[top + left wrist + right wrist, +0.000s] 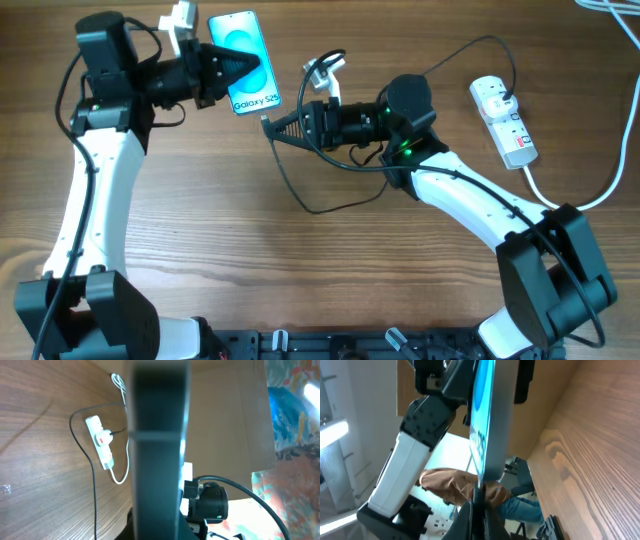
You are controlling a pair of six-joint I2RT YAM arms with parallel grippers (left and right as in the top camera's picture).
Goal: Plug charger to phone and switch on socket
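Two pinches: phone [238,38] clamped in the left gripper [250,67], raised off the table [200,210]; charger [300,205] tip nipped in the right gripper [272,127], just beside the phone's bottom edge. Well apart at far right, the socket [505,122].

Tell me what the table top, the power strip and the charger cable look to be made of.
The table top looks like wood or wood-look laminate with a matt finish; brown grain lines run across it. The power strip looks like smooth white moulded plastic with a slight sheen. The charger cable has a black flexible sheath, probably rubber or PVC, since it lies in loose curves.
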